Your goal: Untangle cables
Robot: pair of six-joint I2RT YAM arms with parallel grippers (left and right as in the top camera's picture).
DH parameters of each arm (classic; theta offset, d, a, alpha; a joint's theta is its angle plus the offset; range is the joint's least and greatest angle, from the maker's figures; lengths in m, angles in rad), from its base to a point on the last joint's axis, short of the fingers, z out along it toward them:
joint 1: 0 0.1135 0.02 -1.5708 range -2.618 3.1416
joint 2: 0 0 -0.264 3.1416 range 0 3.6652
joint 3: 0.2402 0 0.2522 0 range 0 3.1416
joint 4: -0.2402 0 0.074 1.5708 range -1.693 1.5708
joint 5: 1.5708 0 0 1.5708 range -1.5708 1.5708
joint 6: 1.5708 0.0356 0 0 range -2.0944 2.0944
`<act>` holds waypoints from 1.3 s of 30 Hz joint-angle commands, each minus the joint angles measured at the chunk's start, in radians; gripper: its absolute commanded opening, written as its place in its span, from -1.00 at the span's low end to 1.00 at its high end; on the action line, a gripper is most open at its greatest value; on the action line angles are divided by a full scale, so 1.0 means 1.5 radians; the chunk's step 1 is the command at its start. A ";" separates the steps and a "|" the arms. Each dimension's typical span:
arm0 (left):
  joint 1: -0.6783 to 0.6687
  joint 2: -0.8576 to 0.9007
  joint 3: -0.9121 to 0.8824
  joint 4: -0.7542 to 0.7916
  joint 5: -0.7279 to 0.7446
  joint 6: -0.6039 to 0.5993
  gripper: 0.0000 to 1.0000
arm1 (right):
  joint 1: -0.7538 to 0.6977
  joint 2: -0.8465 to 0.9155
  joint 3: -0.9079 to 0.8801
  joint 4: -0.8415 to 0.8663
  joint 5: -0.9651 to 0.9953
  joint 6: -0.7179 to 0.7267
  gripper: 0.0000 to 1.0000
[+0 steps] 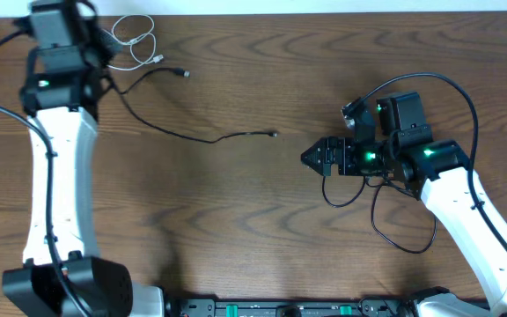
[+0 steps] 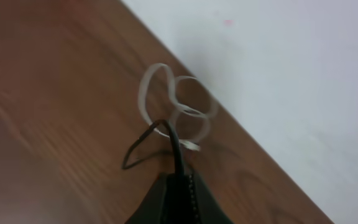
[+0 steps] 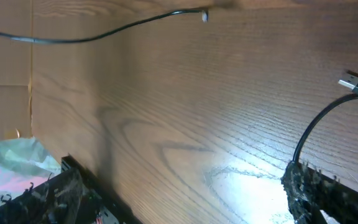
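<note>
A dark wood-grain table [image 1: 236, 220] meets a pale wall [image 2: 291, 62] along its far edge. At the far-left corner we see the left gripper [image 2: 179, 186] pinched together on a thin black cable [image 1: 209, 139]. That cable trails rightward across the table to a small plug near the centre. The right gripper [image 1: 309, 158] sits with its jaws wide apart, holding nothing.

We judge the main risk to be dragging. The white cable [image 2: 143, 93] lies in loose loops just beside the pinched cord, and lifting could snag it or pull it off the edge.

A second black cable [image 3: 306, 132] curls beneath the right arm, well apart from the others. All three are slender and limp.
</note>
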 commanded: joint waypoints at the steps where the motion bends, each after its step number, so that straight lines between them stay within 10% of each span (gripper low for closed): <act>1: 0.069 0.026 0.006 0.006 0.052 0.057 -0.85 | 0.003 -0.007 0.004 -0.001 0.004 -0.013 0.99; 20: 0.301 0.170 0.006 0.330 0.141 0.316 -0.85 | 0.003 -0.007 0.004 -0.038 0.017 -0.013 0.99; 24: 0.316 0.171 0.006 0.363 0.097 0.316 -0.68 | 0.003 -0.007 0.004 -0.046 0.026 -0.012 0.99; 26: 0.323 0.179 0.006 0.343 0.065 0.316 0.04 | 0.003 -0.007 0.004 -0.046 0.026 -0.012 0.99; 27: 0.328 0.188 0.006 0.317 0.056 0.316 0.78 | 0.003 -0.007 0.004 -0.046 0.026 -0.013 0.98; 39: 0.314 0.226 0.005 0.026 0.139 0.288 0.71 | 0.003 -0.007 0.004 -0.046 0.033 -0.013 0.99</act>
